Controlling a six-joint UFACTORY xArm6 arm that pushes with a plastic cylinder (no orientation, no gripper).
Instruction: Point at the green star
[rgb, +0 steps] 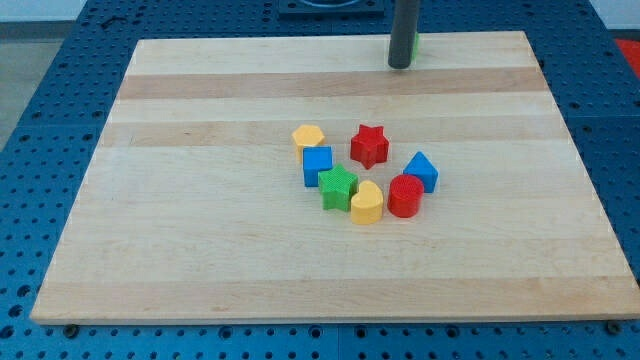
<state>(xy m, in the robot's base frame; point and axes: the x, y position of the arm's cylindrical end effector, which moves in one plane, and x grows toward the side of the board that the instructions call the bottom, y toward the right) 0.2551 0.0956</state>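
My tip (400, 66) rests on the board near the middle of the view's top edge. A sliver of a green block (415, 44) shows just right of the rod, touching or right behind it. The rod hides most of it, so I cannot make out its shape. Well below the tip, a cluster sits mid-board. It holds a yellow hexagon (309, 136), a red star (369, 145), a blue cube (317, 165), a green star (338, 188), a yellow heart (367, 202), a red cylinder (405, 195) and a blue triangle (422, 171).
The wooden board (200, 230) lies on a blue perforated table (40, 120). The rod comes down from the view's top edge.
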